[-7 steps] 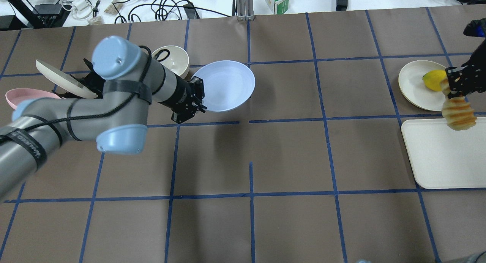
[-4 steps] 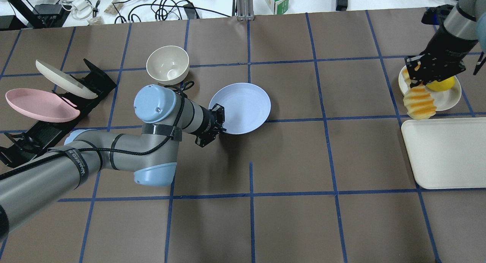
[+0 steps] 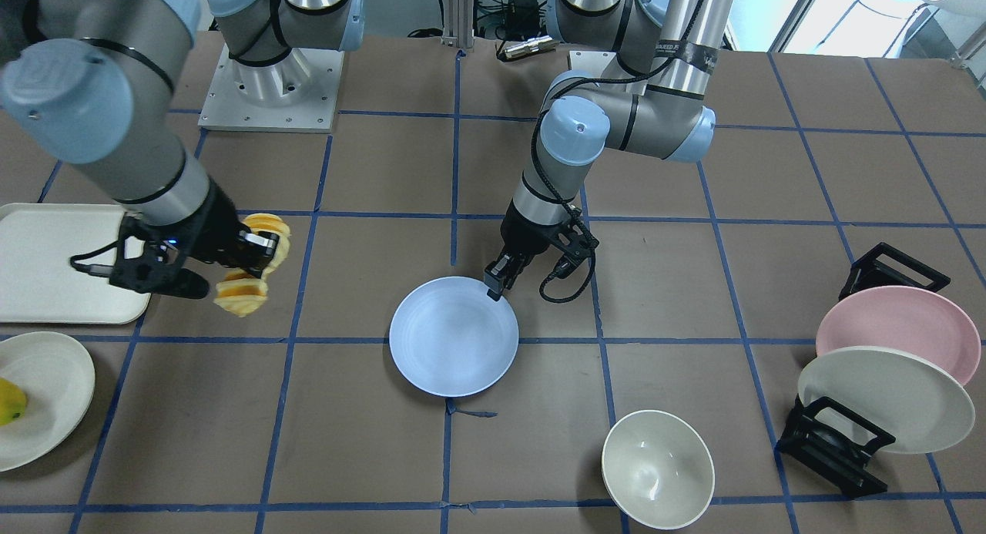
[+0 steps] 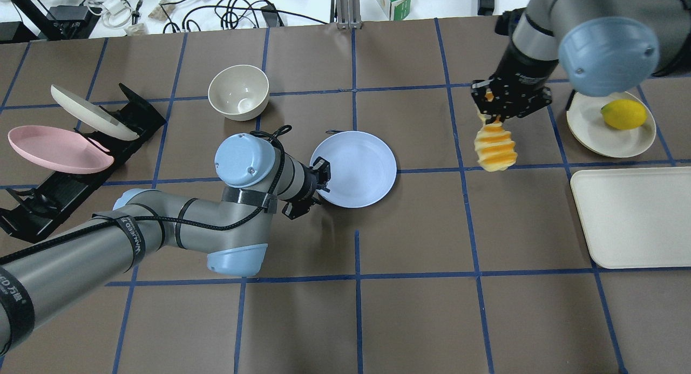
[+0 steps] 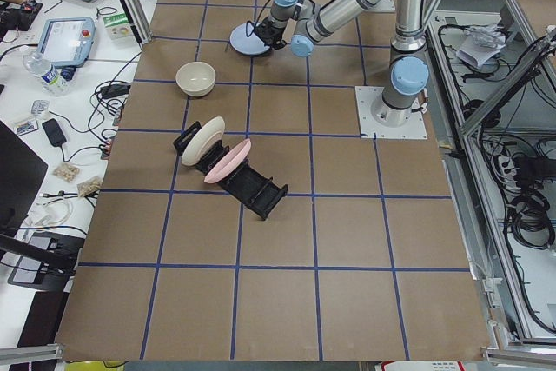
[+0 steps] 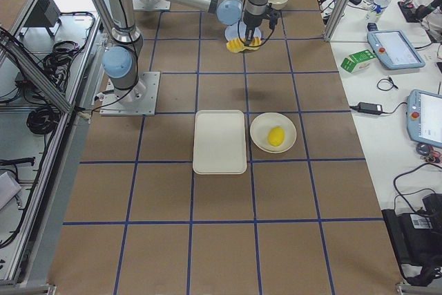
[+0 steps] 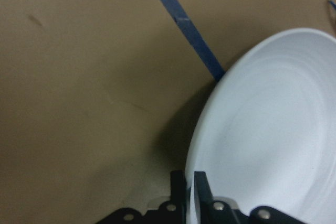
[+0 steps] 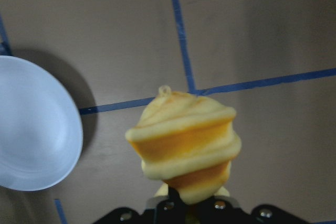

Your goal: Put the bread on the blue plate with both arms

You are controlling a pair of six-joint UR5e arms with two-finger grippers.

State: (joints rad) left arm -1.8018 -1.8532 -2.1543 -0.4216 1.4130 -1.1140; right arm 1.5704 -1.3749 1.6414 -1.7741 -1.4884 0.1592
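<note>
The blue plate [image 4: 359,166] lies flat and low at the table's middle; it also shows in the front view [image 3: 453,337]. My left gripper [image 4: 319,181] is shut on its near-left rim, and in the left wrist view [image 7: 188,184] the fingers pinch the rim of the plate [image 7: 268,129]. My right gripper [image 4: 498,114] is shut on the middle of the bread [image 4: 495,148], which hangs in the air to the right of the plate. In the right wrist view the bread [image 8: 184,145] hangs in front of the camera, with the plate [image 8: 31,129] to its left.
A cream bowl [image 4: 238,99] stands behind the plate. A black rack [image 4: 137,112] at the left holds a pink plate [image 4: 54,150] and a cream plate [image 4: 89,112]. At the right are a cream plate [image 4: 591,134] with a yellow fruit [image 4: 623,114] and a white tray [image 4: 631,217].
My left arm carried the blue plate nearer and rightward and levelled it low. My right arm carried the bread left, from over the cream plate toward the middle.
</note>
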